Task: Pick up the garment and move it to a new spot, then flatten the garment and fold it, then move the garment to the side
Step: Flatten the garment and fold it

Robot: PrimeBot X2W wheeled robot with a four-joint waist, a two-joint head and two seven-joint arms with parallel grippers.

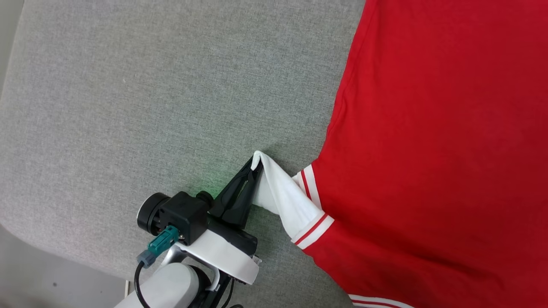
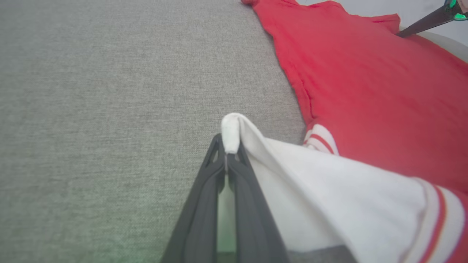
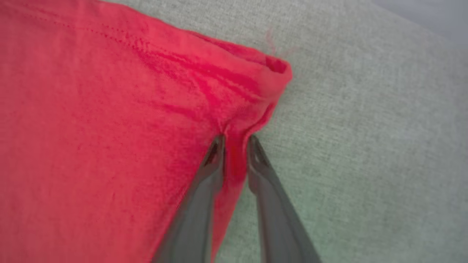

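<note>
From here much of the red jersey shirt with white sleeves (image 1: 428, 128) is lost to me. In the head view its body runs out past the top, right and bottom of the picture. A red-and-white striped band (image 1: 376, 301) at the very bottom is cut off, so I cannot say which part it is.

The shirt lies flat on the right-hand part of the grey woven fabric worktop (image 1: 150, 107), and the left part towards the rounded near-left corner is bare. The shirt's long axis runs away from the near edge towards the far side, leaning slightly right. Its white short sleeve with striped trim (image 1: 287, 196) points left, off the body and over bare cloth.

My left gripper (image 1: 255, 164) is clamped tight on the tip of that sleeve, which is tented up off the worktop. The left wrist view shows the white fold (image 2: 230, 129) poking out past the closed tips (image 2: 227, 146).

My right gripper (image 3: 236, 140) sits at a far red corner of the shirt (image 3: 109, 128), beside bare worktop (image 3: 365, 128). Its tips stand a narrow gap apart, with a ridge of red cloth gathered between them and creases fanning from it. I cannot tell whether that is a firm pinch. In the left wrist view its dark fingers (image 2: 424, 23) are cut off at the top right.
</note>
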